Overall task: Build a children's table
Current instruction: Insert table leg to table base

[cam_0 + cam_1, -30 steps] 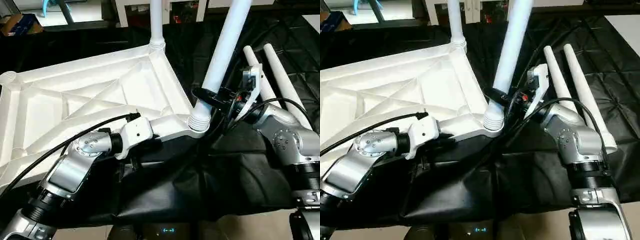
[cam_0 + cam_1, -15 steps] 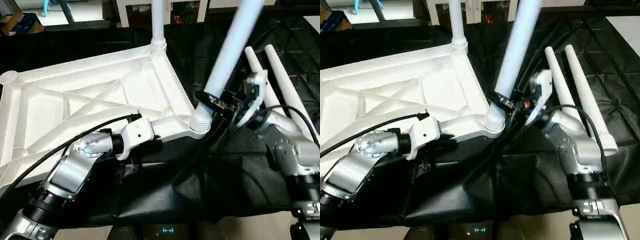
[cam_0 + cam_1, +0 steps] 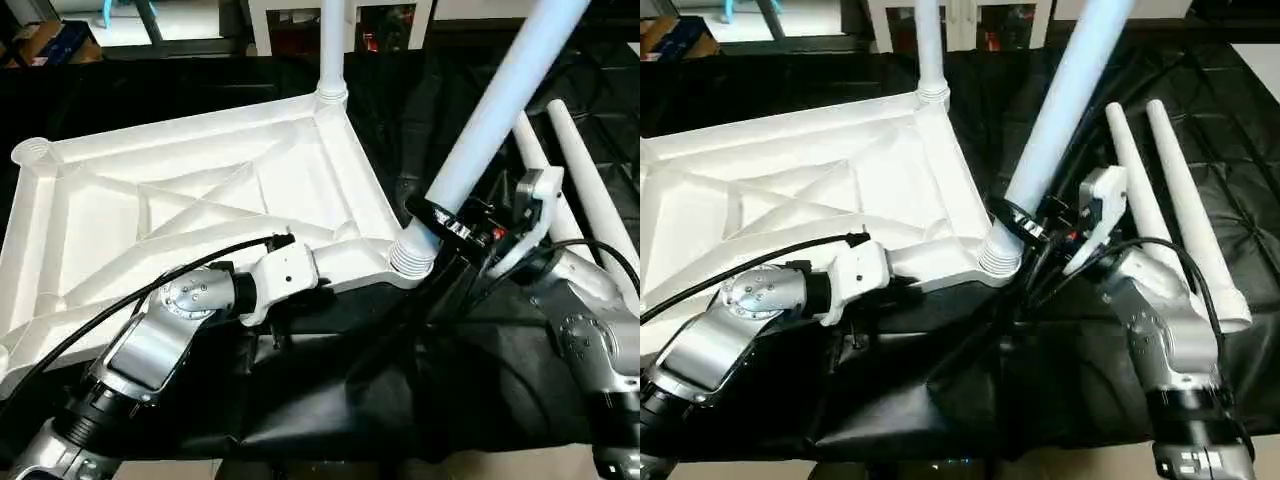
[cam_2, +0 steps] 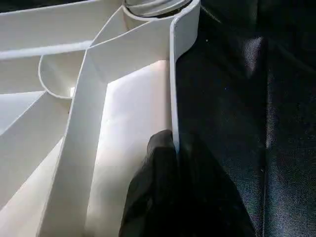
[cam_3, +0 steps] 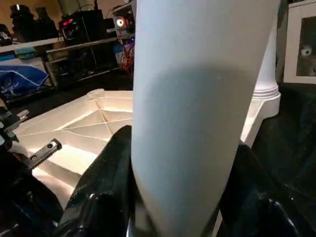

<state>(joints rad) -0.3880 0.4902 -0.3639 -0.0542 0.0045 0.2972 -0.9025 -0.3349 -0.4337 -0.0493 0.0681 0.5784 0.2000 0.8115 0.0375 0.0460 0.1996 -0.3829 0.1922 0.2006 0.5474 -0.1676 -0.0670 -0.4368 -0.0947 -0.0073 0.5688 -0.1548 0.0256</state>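
Table top (image 3: 200, 200): upside down on the black cloth (image 3: 420, 400), ribs up.
Left gripper (image 4: 170, 163): clamped on the top's near edge.
Right gripper (image 3: 450, 222): clasps the leg (image 3: 490, 120) just above its threaded end.
Leg axis: tilted up and right, away from the near right corner socket (image 3: 405, 262).
Key relation: threads sit at the socket; I judge the leg must come upright.

One white table top (image 3: 200, 200) is seen, ribbed side up. Four white legs are counted: one upright (image 3: 332, 50) at its far corner, one tilted (image 3: 490, 120) at its near corner, two loose (image 3: 585, 170) beside it.
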